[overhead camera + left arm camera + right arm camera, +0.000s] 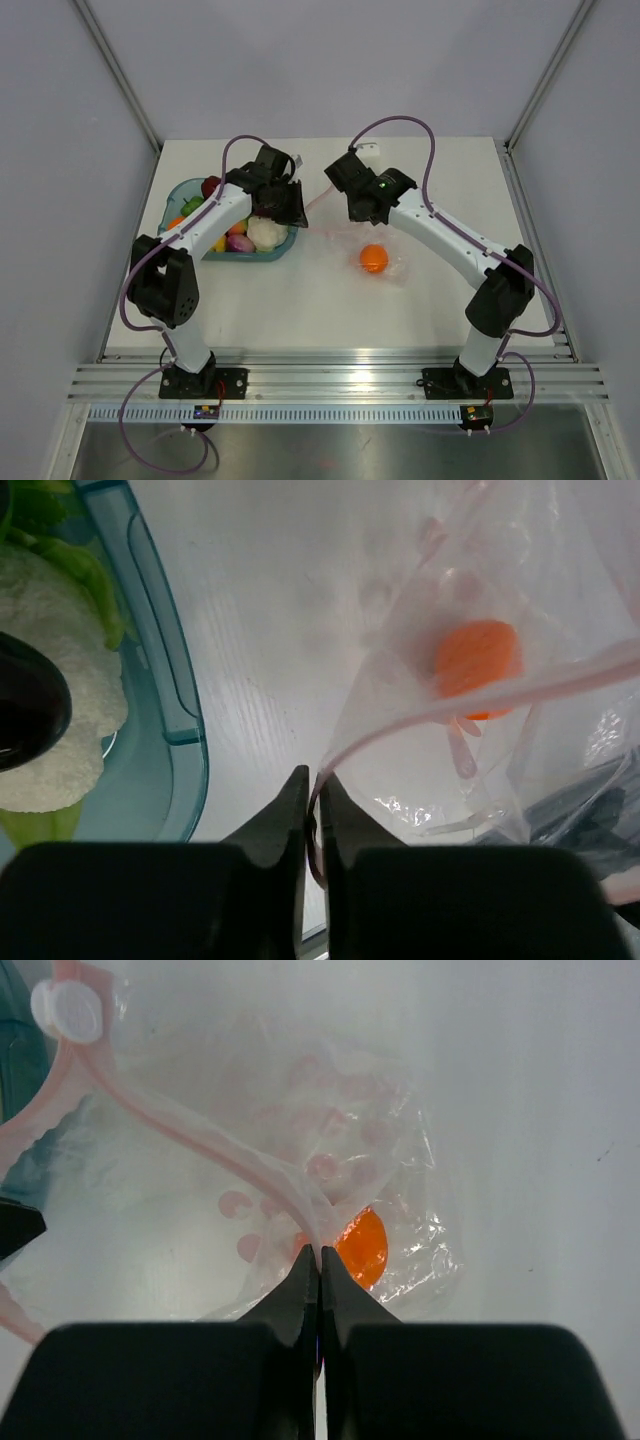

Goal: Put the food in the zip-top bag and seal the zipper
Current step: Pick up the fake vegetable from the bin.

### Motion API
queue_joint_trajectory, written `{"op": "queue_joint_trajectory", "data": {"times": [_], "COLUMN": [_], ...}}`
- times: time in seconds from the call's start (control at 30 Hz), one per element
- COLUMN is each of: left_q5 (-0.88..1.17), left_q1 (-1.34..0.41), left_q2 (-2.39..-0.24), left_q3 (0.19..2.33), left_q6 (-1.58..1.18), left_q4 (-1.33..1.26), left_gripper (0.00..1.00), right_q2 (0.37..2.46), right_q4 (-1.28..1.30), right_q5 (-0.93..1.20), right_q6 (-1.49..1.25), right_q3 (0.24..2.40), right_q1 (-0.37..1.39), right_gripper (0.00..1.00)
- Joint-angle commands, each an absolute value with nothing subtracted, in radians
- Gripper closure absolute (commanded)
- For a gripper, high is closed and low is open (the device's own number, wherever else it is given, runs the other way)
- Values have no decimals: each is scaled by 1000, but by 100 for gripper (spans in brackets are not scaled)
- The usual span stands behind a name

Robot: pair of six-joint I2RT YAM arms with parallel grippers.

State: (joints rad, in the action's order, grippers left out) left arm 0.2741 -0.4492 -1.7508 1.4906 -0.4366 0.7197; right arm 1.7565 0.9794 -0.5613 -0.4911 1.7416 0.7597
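The clear zip-top bag [392, 264] lies at mid-table with one orange ball [373, 258] inside it. Its pink zipper [320, 203] is stretched in the air between my two grippers. My left gripper [298, 215] [313, 798] sits beside the tray, its jaws nearly together with the zipper [480, 702] strip pinched between them. My right gripper [345, 200] [320, 1255] is shut on the zipper [210, 1145] further along, just above the orange ball [362, 1245]. The rest of the food, including a white cauliflower [265, 233] [60, 720], sits in the tray.
A teal plastic tray [180, 190] [165, 680] holding several toy fruits and vegetables stands at the left, under my left arm. A white slider tab [67, 1010] sits on the zipper's end. Grey walls close in the table at the back and sides.
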Motion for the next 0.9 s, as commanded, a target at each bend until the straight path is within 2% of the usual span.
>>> {"op": "queue_joint_trajectory", "data": {"times": [0.0, 0.03, 0.07, 0.1, 0.17, 0.33, 0.47, 0.67, 0.87], "left_q5": [305, 305, 305, 305, 304, 200, 221, 19, -26], "left_q1": [-456, -454, -454, -454, -454, -443, -339, -213, -100], "left_q2": [-1733, -1729, -1723, -1717, -1695, -1637, -1553, -1508, -1563], "left_q3": [1517, 1523, 1523, 1526, 1546, 1637, 1611, 1551, 1491], "left_q6": [-396, -393, -391, -390, -382, -367, -377, -563, -735], "left_q4": [695, 702, 704, 706, 724, 825, 821, 825, 756], "left_gripper": [78, 67, 48, 39, 35, 35, 36, 38, 36], "right_q2": [1756, 1761, 1767, 1772, 1782, 1813, 1813, 1807, 1792], "right_q4": [916, 914, 913, 908, 907, 925, 917, 911, 916], "right_q5": [-505, -496, -491, -488, -488, -502, -494, -477, -474], "right_q6": [-525, -526, -528, -529, -532, -551, -551, -543, -540], "right_q3": [1761, 1770, 1775, 1778, 1789, 1812, 1810, 1812, 1809], "right_q1": [765, 765, 765, 765, 765, 764, 762, 764, 765], "right_gripper": [100, 100, 100, 100, 100, 100, 100, 100, 100]}}
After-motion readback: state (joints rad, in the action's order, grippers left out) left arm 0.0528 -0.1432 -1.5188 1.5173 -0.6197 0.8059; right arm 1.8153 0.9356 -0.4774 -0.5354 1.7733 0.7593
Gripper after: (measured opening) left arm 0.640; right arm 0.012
